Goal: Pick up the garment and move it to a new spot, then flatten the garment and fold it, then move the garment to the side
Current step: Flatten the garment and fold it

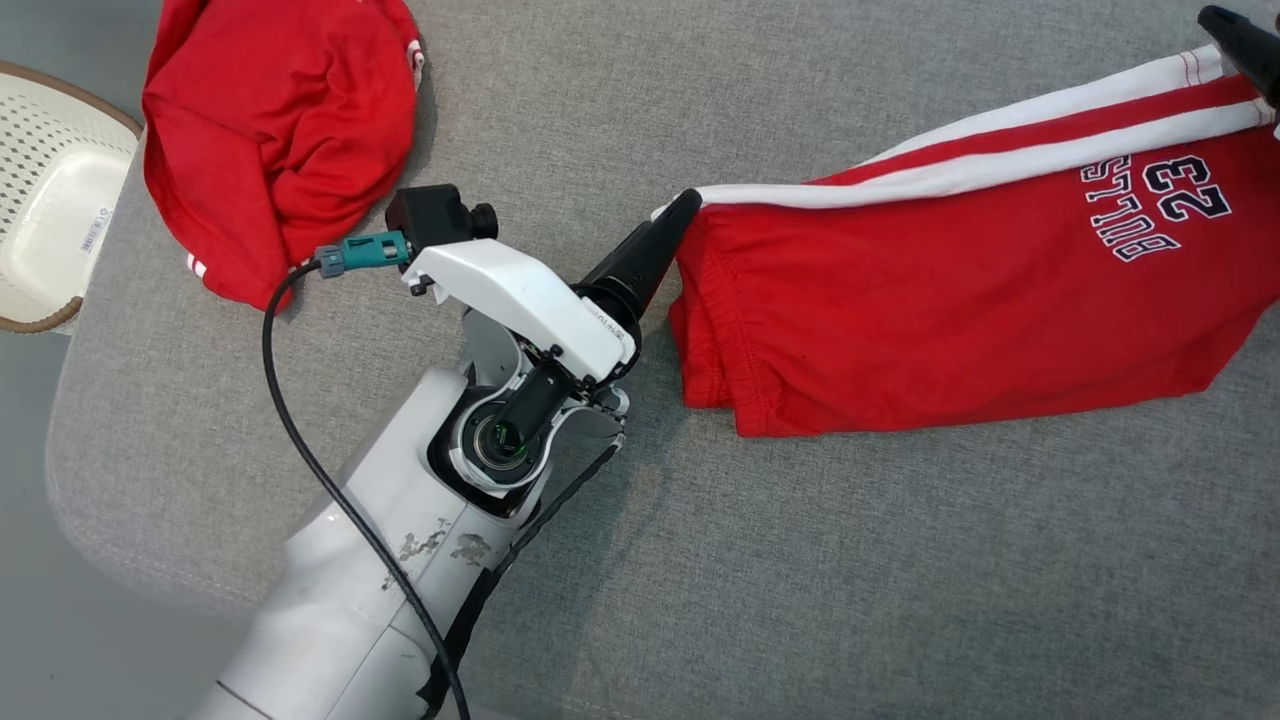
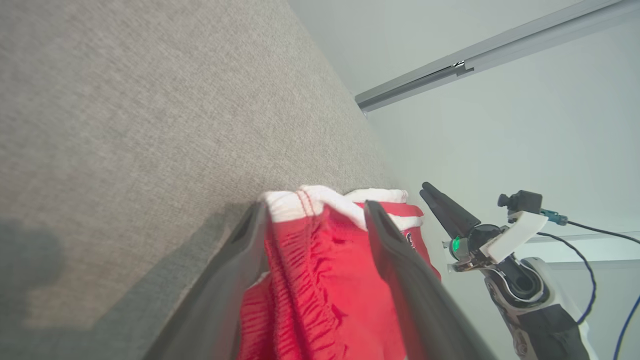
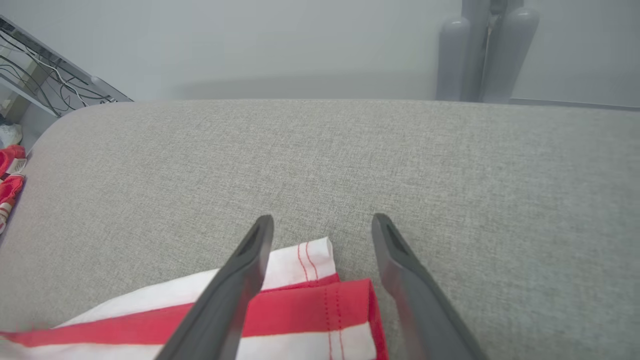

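The shorts lay on the grey cushion, well apart from the basket, with a red heap between the two. Their long axis ran straight away from the basket: the gathered waistband pointed toward it, the leg hems away, and the white stripes ran along one long edge.

The left claw sat at the waistband corner nearest the basket, fingers apart with the fabric between them, not visibly pinching. The right claw hung open over the hem corner farthest from the basket.

This looked like the folding step. Next, both claws would need to draw back from their corners, leaving the cloth folded in half.
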Tool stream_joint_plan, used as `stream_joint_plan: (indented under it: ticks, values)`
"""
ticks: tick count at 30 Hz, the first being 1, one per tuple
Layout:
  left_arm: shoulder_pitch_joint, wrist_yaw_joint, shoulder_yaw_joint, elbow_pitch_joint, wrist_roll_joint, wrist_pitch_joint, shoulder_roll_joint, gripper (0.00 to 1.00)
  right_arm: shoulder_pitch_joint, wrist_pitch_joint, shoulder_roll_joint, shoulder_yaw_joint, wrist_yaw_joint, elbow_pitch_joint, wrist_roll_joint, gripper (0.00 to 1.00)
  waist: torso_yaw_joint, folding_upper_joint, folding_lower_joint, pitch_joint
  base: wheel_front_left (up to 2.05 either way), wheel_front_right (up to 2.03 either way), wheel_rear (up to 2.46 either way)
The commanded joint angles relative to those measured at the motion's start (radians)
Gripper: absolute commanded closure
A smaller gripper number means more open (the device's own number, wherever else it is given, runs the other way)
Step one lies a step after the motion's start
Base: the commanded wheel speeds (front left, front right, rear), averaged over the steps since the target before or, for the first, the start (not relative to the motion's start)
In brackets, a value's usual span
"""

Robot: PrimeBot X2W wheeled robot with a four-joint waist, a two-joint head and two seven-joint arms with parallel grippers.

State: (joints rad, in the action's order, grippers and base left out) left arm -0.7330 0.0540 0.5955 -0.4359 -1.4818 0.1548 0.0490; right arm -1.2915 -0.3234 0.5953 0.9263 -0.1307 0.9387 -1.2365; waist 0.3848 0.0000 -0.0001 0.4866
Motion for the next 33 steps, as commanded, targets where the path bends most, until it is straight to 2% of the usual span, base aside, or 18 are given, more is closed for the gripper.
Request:
stream_joint_plan:
  ticks: [1, 8, 13, 21, 27, 30, 31, 33]
  values:
    - [-0.023, 0.005, 0.004, -0.010, -0.007, -0.015, 0.004, 0.00, -0.004, 0.023, 0.004, 0.003, 0.000, -0.007, 0.008, 0.00, -0.002, 0.0000, 0.0001, 0.000, 0.00, 0.00, 0.00]
    - [-0.050, 0.033, 0.000, -0.073, -0.033, -0.094, 0.004, 0.00, 0.010, 0.169, 0.022, 0.015, 0.000, -0.054, 0.040, 0.00, -0.023, 0.0000, 0.0001, -0.007, 0.00, 0.00, 0.00]
    - [-0.075, 0.031, 0.008, -0.135, 0.035, -0.190, 0.006, 0.00, 0.027, 0.298, 0.035, 0.014, 0.000, -0.091, 0.049, 0.00, -0.043, 0.0000, 0.0001, -0.030, 0.00, 0.00, 0.00]
    - [-0.069, -0.003, 0.079, -0.170, 0.214, -0.359, 0.055, 0.00, 0.091, 0.492, 0.043, 0.025, 0.000, -0.111, 0.085, 0.00, -0.085, 0.0000, 0.0001, -0.103, 0.00, 0.00, 0.00]
    - [-0.006, 0.022, 0.086, -0.148, 0.382, -0.419, 0.101, 0.00, 0.185, 0.582, 0.032, 0.007, 0.000, -0.117, 0.118, 0.00, -0.137, 0.0000, 0.0001, -0.192, 0.00, 0.00, 0.00]
    - [0.056, 0.049, 0.016, -0.088, 0.496, -0.420, 0.111, 0.00, 0.227, 0.591, 0.027, -0.044, 0.000, -0.132, 0.174, 0.00, -0.164, 0.0000, 0.0001, -0.230, 0.00, 0.00, 0.00]
    - [0.109, 0.065, -0.028, -0.042, 0.587, -0.419, 0.118, 0.00, 0.274, 0.590, 0.021, -0.110, 0.000, -0.160, 0.234, 0.00, -0.182, 0.0000, 0.0001, -0.251, 0.00, 0.00, 0.00]
    - [0.160, 0.080, -0.072, -0.001, 0.675, -0.420, 0.123, 0.00, 0.338, 0.590, 0.006, -0.192, 0.000, -0.195, 0.295, 0.00, -0.200, 0.0000, 0.0001, -0.273, 0.00, 0.00, 0.00]
